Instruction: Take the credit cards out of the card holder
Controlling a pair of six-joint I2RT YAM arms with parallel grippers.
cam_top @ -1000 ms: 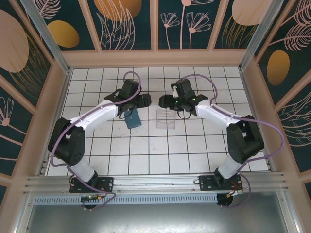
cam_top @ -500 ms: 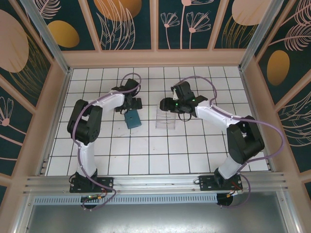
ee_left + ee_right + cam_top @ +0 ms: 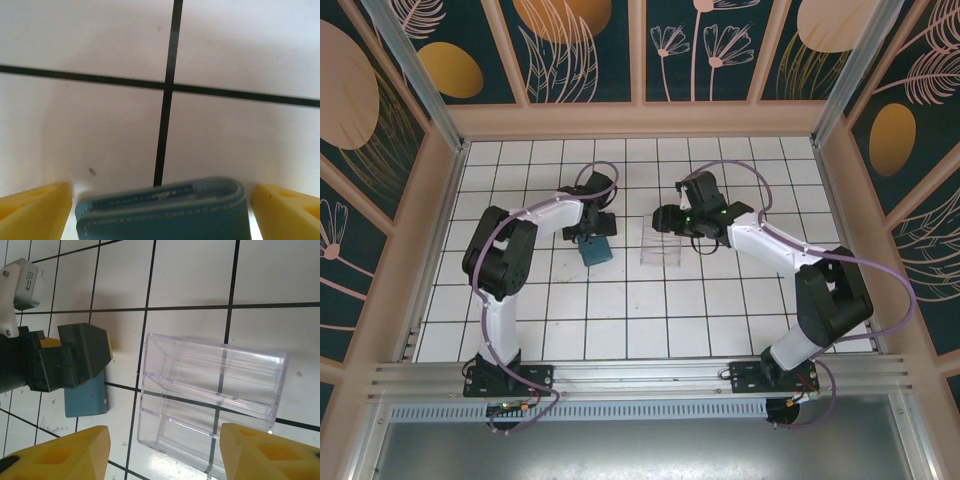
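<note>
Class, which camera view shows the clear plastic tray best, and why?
The right wrist view: the clear plastic tray is close, its walls and dividers plain. The top external view shows it small and faint.

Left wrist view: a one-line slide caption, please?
Folded teal-blue stitched card holder on the white black-lined tiled table, flanked by open yellow fingers with a sliver of tile each side.

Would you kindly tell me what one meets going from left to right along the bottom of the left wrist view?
One yellow fingertip → the teal card holder, lying between the two → the other yellow fingertip.
</note>
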